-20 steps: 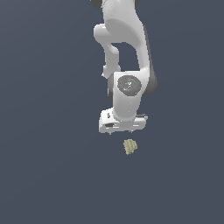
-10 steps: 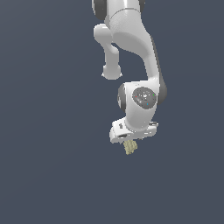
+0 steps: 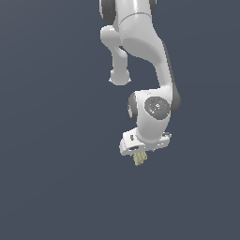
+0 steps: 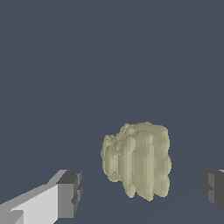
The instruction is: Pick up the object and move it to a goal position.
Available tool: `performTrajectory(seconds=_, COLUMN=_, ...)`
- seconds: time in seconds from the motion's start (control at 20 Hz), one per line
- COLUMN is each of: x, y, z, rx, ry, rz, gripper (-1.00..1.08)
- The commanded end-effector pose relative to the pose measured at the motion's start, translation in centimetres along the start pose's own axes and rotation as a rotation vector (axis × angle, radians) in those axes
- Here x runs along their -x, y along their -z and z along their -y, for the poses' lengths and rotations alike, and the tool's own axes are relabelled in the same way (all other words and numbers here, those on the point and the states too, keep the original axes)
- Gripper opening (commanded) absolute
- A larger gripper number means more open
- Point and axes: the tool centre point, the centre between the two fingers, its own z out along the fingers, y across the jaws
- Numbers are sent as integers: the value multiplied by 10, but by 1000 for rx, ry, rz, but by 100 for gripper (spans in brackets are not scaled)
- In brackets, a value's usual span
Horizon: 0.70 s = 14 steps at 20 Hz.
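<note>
Gripper [image 4: 139, 192] has shifted slightly right and toward the camera over the half second, still above the ridged yellow-tan chunk [image 4: 137, 164], fingers spread wide astride it, so lowering seems next.

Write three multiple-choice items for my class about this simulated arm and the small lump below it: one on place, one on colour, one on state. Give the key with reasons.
1. Where is the lump relative to the hand?
A. Between its two fingers
B. Far off to one side
C. On top of the arm

2. What colour is the lump?
A. Bright red
B. Pale yellow-tan
C. Black

3. How do the hand's fingers stand?
A. Pressed together with nothing between
B. Spread apart, not touching the lump
C. Clamped tight on the lump

Key: 1 A, the wrist view shows the lump in the gap between the fingers. 2 B, both views show it pale yellow-tan. 3 B, the wrist view shows clear space on each side of the lump.
</note>
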Motion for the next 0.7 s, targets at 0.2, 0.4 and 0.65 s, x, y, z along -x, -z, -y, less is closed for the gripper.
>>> performTrajectory(seconds=0.2, x=1, y=-29, z=0, rx=0, ry=1, rz=0, gripper=100)
performTrajectory(seconds=0.4, x=1, y=-45, z=1, rx=0, ry=1, rz=0, gripper=100)
performTrajectory(seconds=0.65, x=-1, y=-47, z=1, rx=0, ry=1, rz=0, gripper=100)
